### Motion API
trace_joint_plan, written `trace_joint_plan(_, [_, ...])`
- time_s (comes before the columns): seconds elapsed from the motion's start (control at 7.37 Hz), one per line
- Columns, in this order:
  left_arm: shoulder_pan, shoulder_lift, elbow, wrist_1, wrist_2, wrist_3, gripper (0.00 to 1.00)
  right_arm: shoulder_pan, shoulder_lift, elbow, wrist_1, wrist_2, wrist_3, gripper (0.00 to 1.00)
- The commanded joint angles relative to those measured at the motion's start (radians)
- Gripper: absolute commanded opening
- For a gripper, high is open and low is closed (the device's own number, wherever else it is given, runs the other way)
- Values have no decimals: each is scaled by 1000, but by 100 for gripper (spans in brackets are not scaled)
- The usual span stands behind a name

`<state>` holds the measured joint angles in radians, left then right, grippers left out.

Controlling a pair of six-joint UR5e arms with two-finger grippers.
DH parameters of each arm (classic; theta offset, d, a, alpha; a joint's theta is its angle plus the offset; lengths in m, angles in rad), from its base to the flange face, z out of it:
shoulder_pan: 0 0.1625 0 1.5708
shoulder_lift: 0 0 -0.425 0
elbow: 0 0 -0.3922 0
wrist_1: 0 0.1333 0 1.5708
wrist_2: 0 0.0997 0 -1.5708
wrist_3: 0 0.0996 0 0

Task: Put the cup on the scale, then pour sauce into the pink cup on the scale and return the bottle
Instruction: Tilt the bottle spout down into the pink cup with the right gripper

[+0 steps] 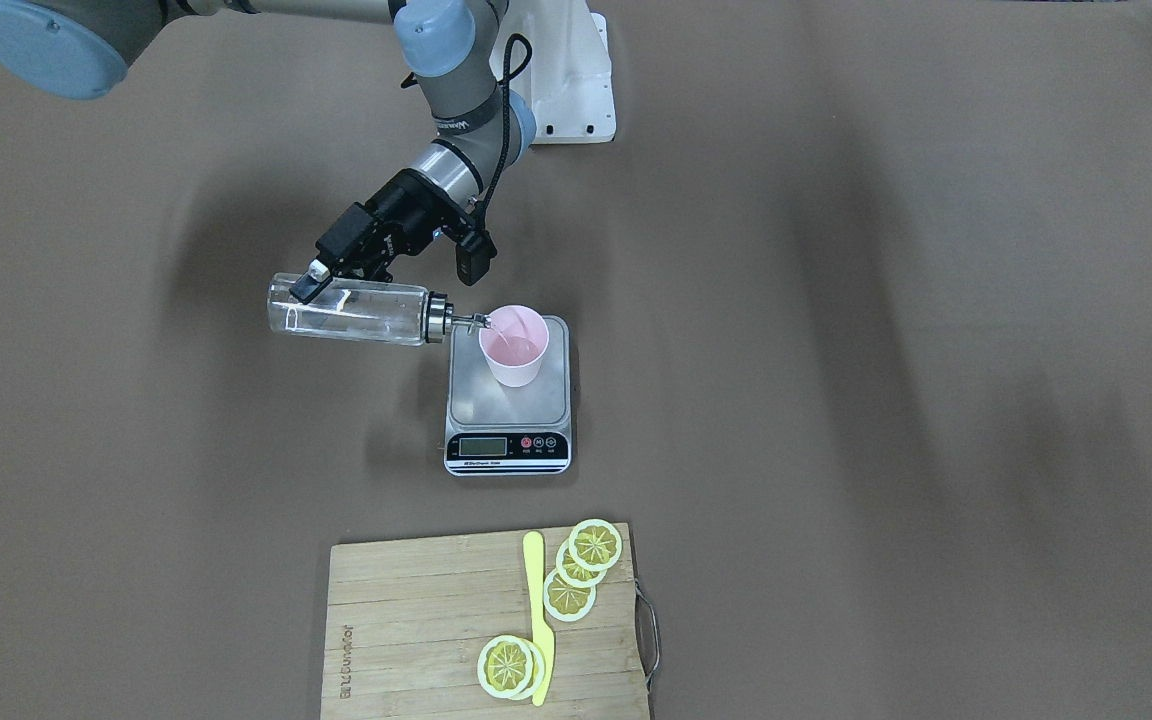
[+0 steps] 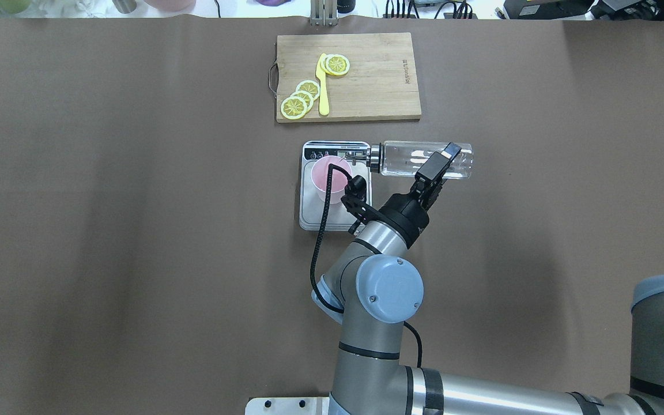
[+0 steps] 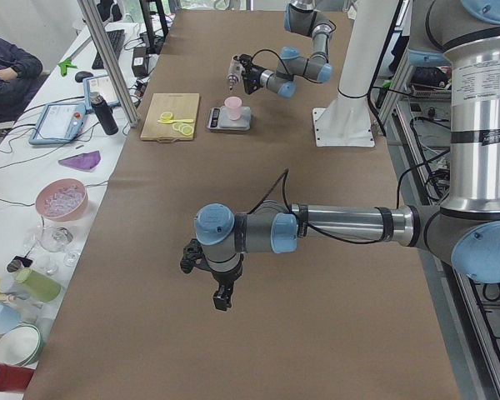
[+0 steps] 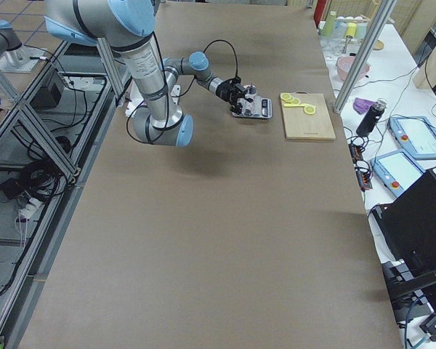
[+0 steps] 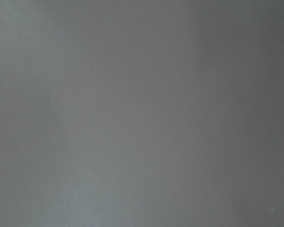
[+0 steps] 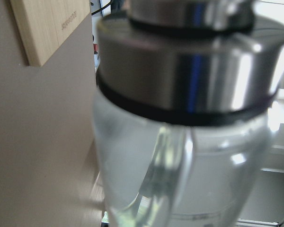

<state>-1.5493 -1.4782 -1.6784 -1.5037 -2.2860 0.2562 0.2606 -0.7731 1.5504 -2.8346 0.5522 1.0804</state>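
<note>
Table (image 1: 836,400): brown cover, digital scale (image 1: 507,405) mid-table.
Right gripper (image 1: 311,285): clamps glass bottle (image 1: 356,312) sideways, spout (image 1: 471,321) over pink cup (image 1: 514,345).
Left gripper (image 3: 221,300): opening cannot be told.

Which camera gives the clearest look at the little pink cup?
The front-facing view: the cup stands unobstructed on the scale, its inside visible. Overhead, a cable crosses it; the side views show it tiny at best; the wrist views miss it.

Brown-covered table (image 2: 136,230) beside a cluttered white bench (image 3: 21,179).
</note>
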Motion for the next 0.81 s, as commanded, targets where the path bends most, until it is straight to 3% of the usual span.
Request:
trace_joint_plan(0.0, [0,-1,-1,-1,-1,0,98,2,0,-1,0,0,33,0])
trace_joint_plan(0.68, [0,-1,-14,-3,-3,0,98,8,5,-1,7,15,111,0])
